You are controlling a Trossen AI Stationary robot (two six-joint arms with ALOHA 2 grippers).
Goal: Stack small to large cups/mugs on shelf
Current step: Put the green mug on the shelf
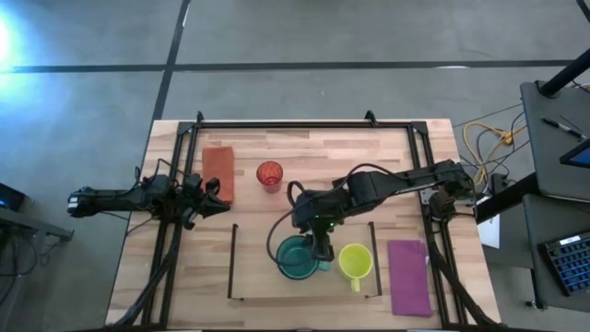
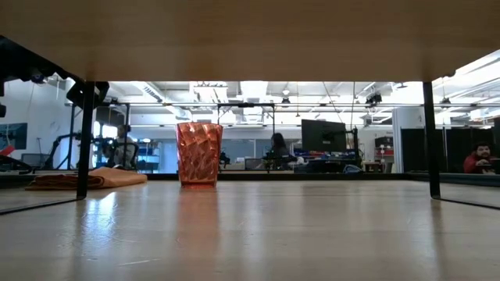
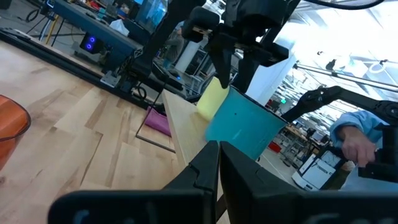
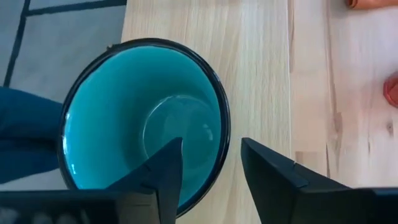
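On the shelf point(image 1: 232, 267), at the table's near edge: two of three vessels.

- Teal mug point(image 1: 297, 257) — stands inside the wire frame, left of the yellow mug point(image 1: 355, 262), the two just beside each other. The right wrist view looks straight down into its bowl.
- Yellow mug — upright within the frame, toward its right end, handle pointing to the near edge.
- Red cup point(image 1: 269, 174) — upright on bare wood beyond the shelf, well apart from both mugs, just beside the orange cloth point(image 1: 219, 172). The low view shows it alone and untouched.
- Right gripper point(image 1: 323, 247) — directly over the teal mug's right rim. In the right wrist view one finger sits inside the rim and the other outside, a narrow span with the wall between; whether the pads are pressing the wall cannot be told.
- Left gripper point(image 1: 214, 196) — waiting at the table's left side near the orange cloth, jaws closed together on nothing, as its own wrist view shows.
- Purple cloth point(image 1: 409, 276) — right of the shelf, not involved.

Progress, as judged: two mugs are in place on the shelf, and the red cup is left to bring in. With the largest mug now in the middle, the order may need adjusting.
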